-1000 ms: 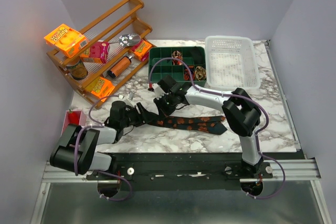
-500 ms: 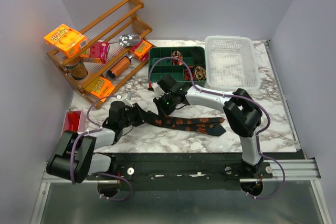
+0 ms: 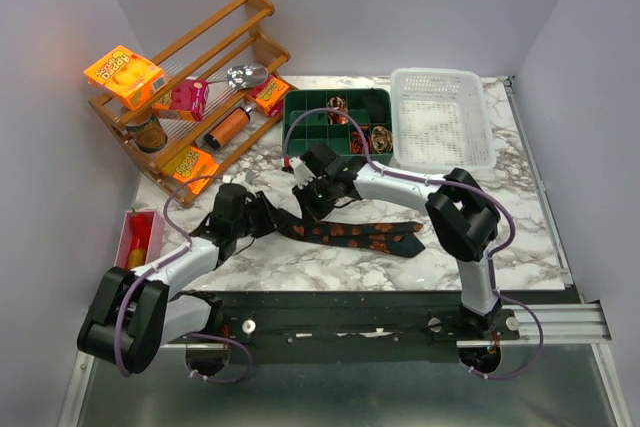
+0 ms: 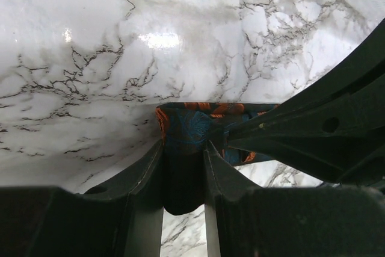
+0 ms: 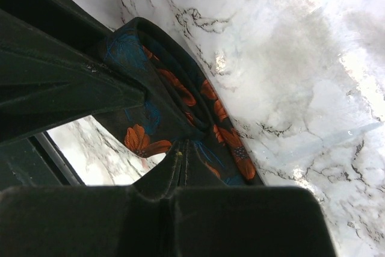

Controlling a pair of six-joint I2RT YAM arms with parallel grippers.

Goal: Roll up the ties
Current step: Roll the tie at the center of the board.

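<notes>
1 tie (image 3: 350, 234), clamped by left gripper (image 4: 183, 150) and right gripper (image 5: 179, 151); snack box (image 3: 124, 75) lettering unreadable.

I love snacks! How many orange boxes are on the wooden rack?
3. The top orange box on the wooden rack's highest shelf, the right orange box at its right end, the bottom orange box lowest. More may hide.

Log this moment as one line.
step: rolling tie | left gripper: shut on tie end | right gripper: shut, tips at tie | tie: mostly flat on table
</notes>
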